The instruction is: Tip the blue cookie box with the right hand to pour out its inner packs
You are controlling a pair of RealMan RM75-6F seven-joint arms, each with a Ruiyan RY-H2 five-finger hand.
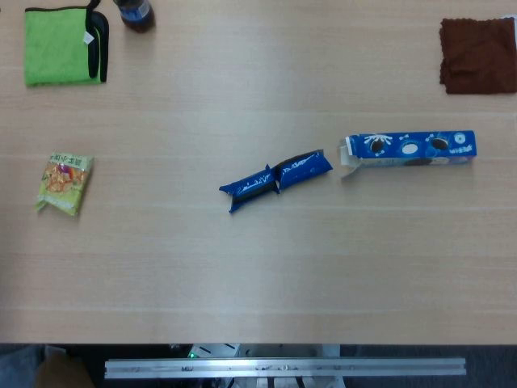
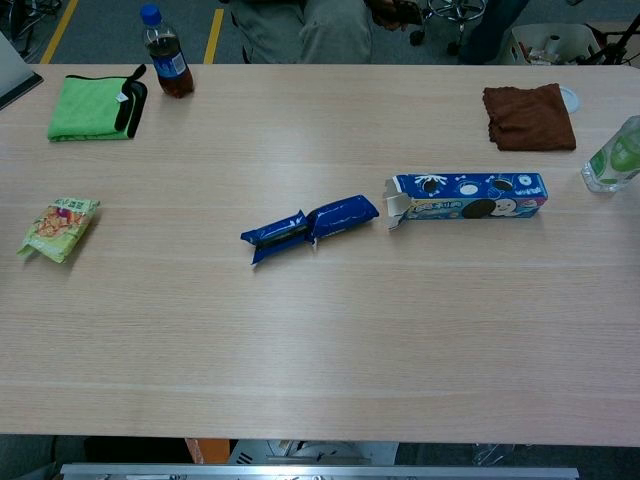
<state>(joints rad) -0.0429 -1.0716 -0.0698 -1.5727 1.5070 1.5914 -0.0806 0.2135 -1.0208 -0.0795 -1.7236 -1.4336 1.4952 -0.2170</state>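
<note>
The blue cookie box (image 1: 412, 149) (image 2: 470, 197) lies flat on its side at the table's right, its open flap end facing left. Two blue inner packs (image 1: 275, 179) (image 2: 309, 229) lie end to end on the table just left of the box's opening, a small gap away from it. Neither of my hands shows in the head view or the chest view.
A green cloth (image 2: 90, 106) and a cola bottle (image 2: 165, 62) sit at the far left. A snack bag (image 2: 57, 227) lies at the left edge. A brown cloth (image 2: 528, 116) and a green-labelled bottle (image 2: 615, 156) are at the far right.
</note>
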